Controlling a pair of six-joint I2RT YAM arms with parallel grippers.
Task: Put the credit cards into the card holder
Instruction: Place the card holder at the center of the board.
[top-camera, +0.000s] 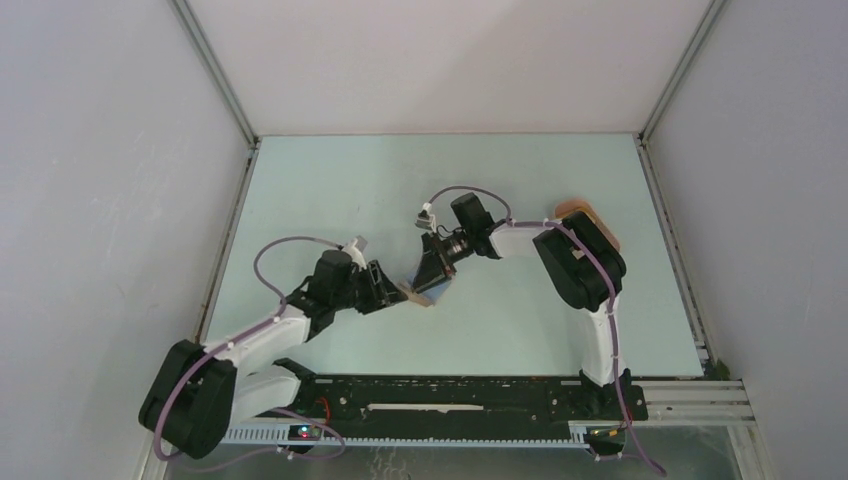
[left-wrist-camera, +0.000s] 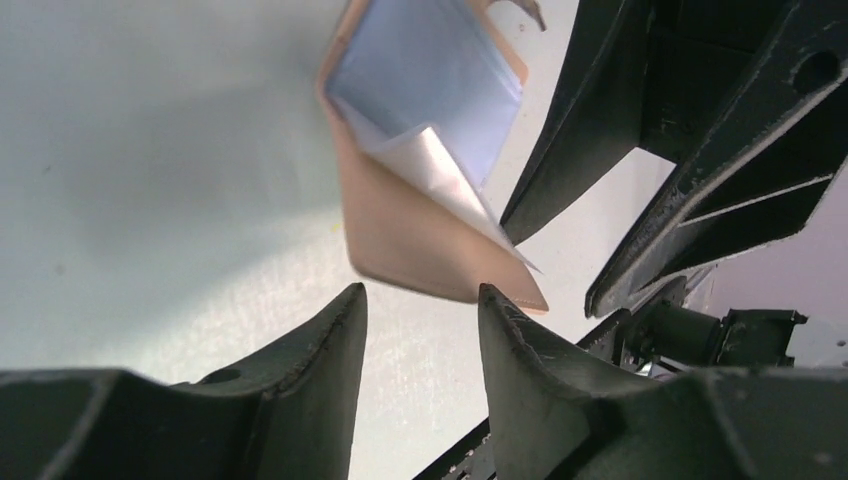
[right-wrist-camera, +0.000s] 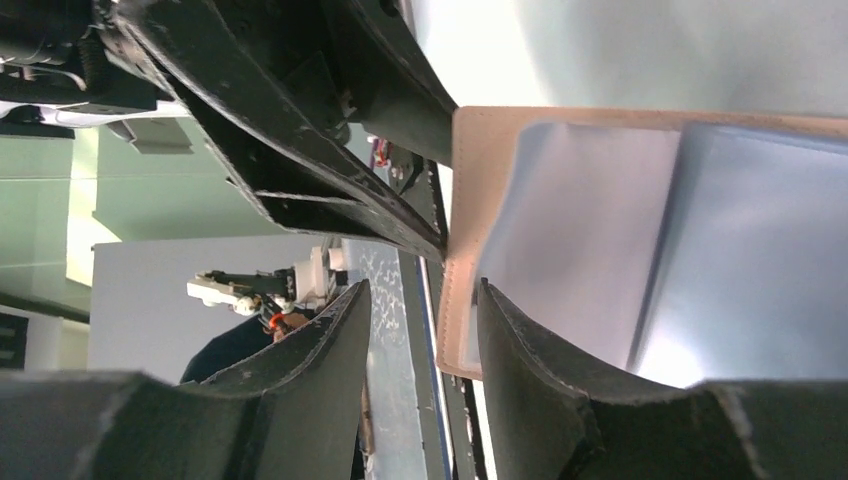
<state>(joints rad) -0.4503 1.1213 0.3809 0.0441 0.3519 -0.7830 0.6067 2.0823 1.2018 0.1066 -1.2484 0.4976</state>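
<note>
The tan card holder (top-camera: 415, 294) stands tilted and open between my two grippers near the table's middle. A light blue-grey lining (top-camera: 443, 290) shows inside it. In the left wrist view the holder (left-wrist-camera: 410, 240) hangs just beyond my left gripper (left-wrist-camera: 420, 295), whose jaws stand apart with nothing between them; the lining shows in its fold. In the right wrist view the holder's stitched edge (right-wrist-camera: 470, 180) sits between the parted jaws of my right gripper (right-wrist-camera: 420, 290), partly behind the right finger, and the lining (right-wrist-camera: 760, 230) shows there. I cannot tell what props the holder up. No cards show.
A peach-pink oval tray (top-camera: 590, 225) lies at the right, mostly hidden behind the right arm. The right gripper's black fingers (left-wrist-camera: 560, 130) crowd the holder's right side. The left gripper's fingers (right-wrist-camera: 300, 150) reach its edge. Grey walls enclose the table.
</note>
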